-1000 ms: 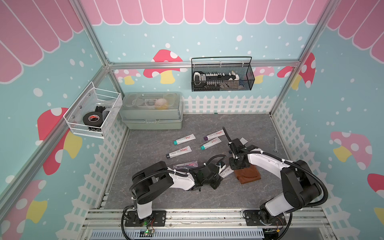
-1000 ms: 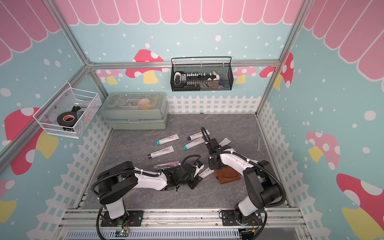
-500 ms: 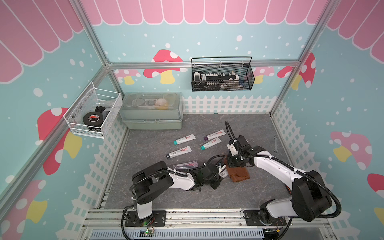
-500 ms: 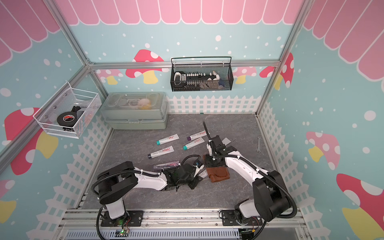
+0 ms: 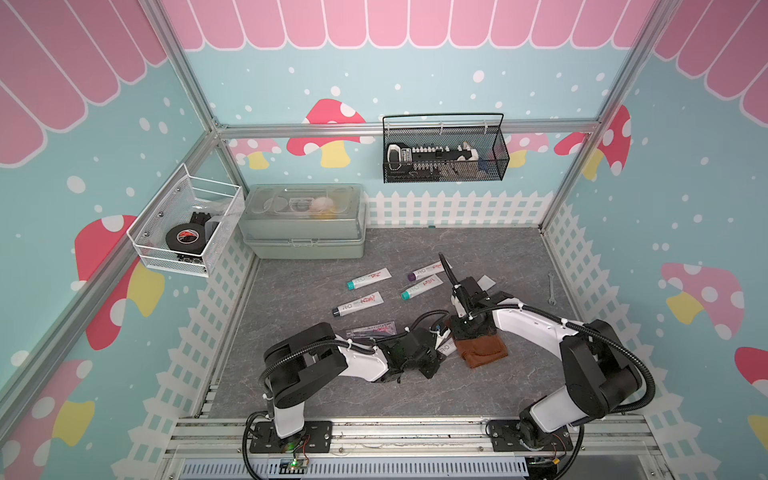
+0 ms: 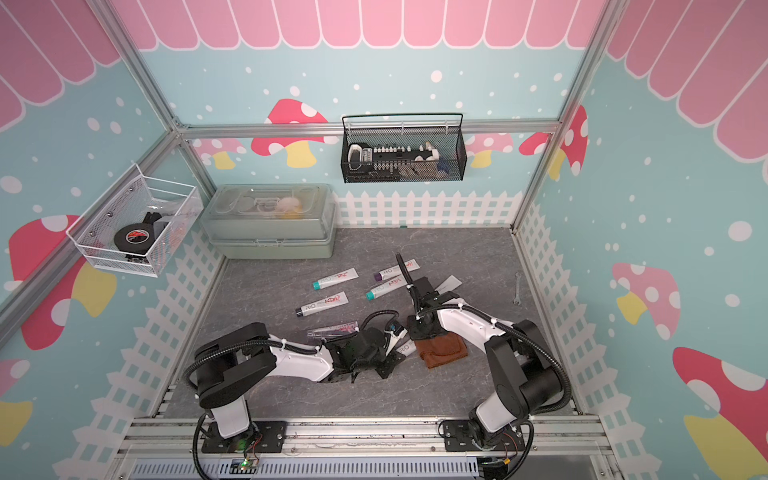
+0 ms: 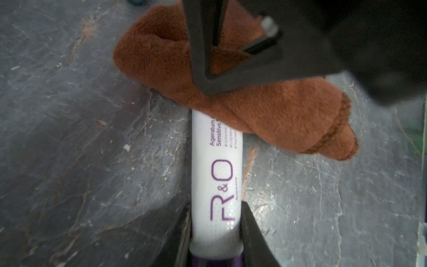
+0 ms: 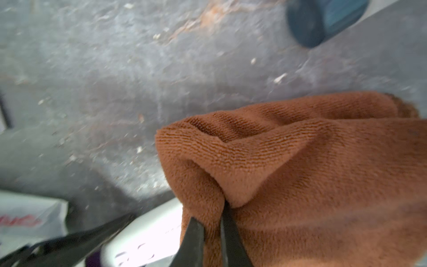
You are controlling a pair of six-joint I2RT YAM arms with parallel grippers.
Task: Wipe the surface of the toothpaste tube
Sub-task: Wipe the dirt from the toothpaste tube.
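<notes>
Near the front centre of the grey marbled tabletop (image 5: 457,386), the white plastic toothpaste tube (image 7: 216,180) with purple lettering lies along the surface; the left gripper (image 7: 216,217) is clamped on its purple-capped end, one finger on each side; the folded rust-brown terry cloth (image 7: 254,115) is draped across the tube's other end, touching it; the right gripper (image 8: 210,215) pinches a fold of that cloth tightly between its jaws.

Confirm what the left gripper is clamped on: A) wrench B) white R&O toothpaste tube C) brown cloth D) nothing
B: in the left wrist view the left gripper is shut on the white R&O toothpaste tube; the right gripper pinches the brown cloth.
</notes>
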